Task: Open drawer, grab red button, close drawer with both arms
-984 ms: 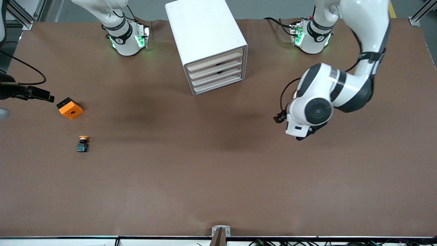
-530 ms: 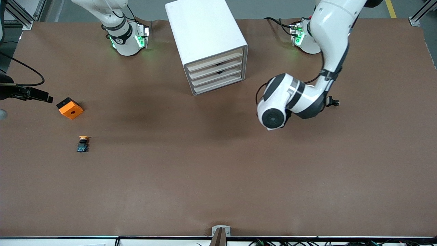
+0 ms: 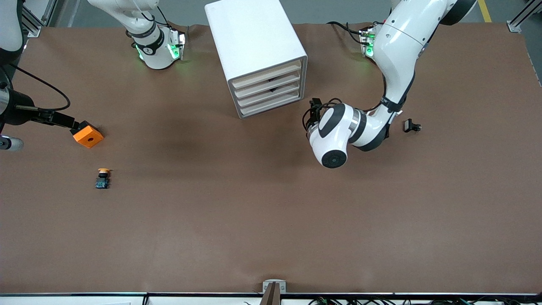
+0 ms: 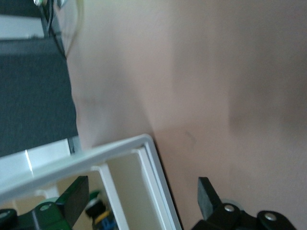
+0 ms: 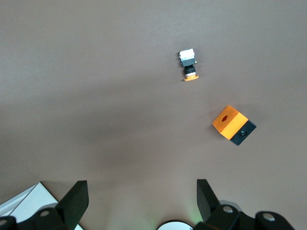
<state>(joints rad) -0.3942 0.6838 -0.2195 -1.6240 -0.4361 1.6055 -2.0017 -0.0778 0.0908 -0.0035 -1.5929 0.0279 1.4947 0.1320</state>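
Our left gripper [image 4: 139, 203], fingers spread wide, sits beside the white cabinet [image 3: 254, 46]. Our right gripper [image 5: 139, 201], also wide apart, hangs above the orange cube [image 3: 87, 136].

Brown table [image 3: 271, 220] carries: white cabinet [image 3: 254, 46] with four stacked drawers, between the two arm bases. Toward the right arm's end: orange cube with a hole [image 3: 87, 135]; nearer the front camera than the cube, a small push button with a yellow-orange cap [image 3: 102, 178], lying well apart from it. Toward the left arm's end: a small dark object [image 3: 410, 126], type unclear.
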